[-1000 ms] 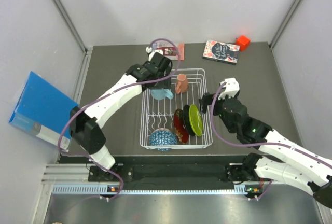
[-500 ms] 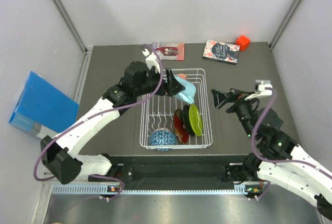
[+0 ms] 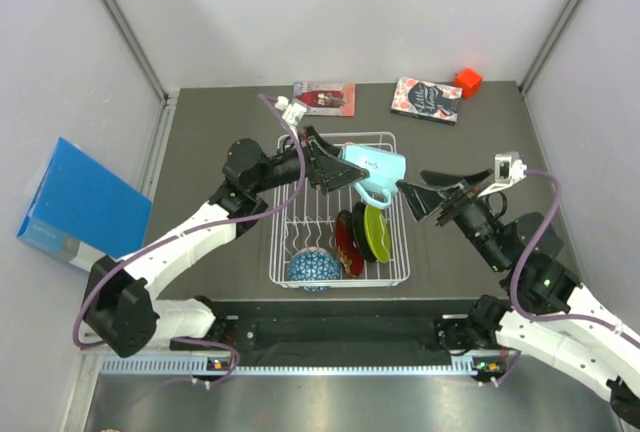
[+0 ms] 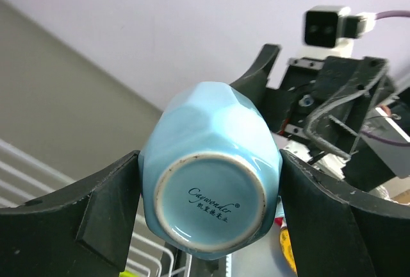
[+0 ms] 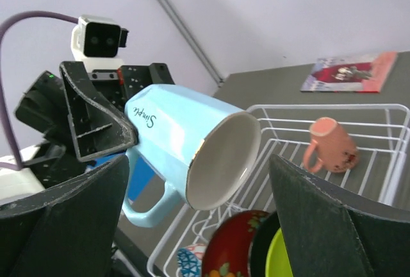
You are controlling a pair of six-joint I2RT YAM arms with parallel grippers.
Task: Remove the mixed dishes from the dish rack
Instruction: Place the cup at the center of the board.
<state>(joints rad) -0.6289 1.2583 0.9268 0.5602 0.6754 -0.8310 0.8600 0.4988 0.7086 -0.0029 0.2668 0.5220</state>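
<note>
Left gripper pinched the light blue mug by its base, holding it sideways above the dish rack. Opposite, the right gripper stood with fingers spread, just beside the mug's open mouth.

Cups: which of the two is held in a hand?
The blue mug, gripped on its side by the left hand above the rack. The pink cup sits inside the rack, with no hand on it.
</note>
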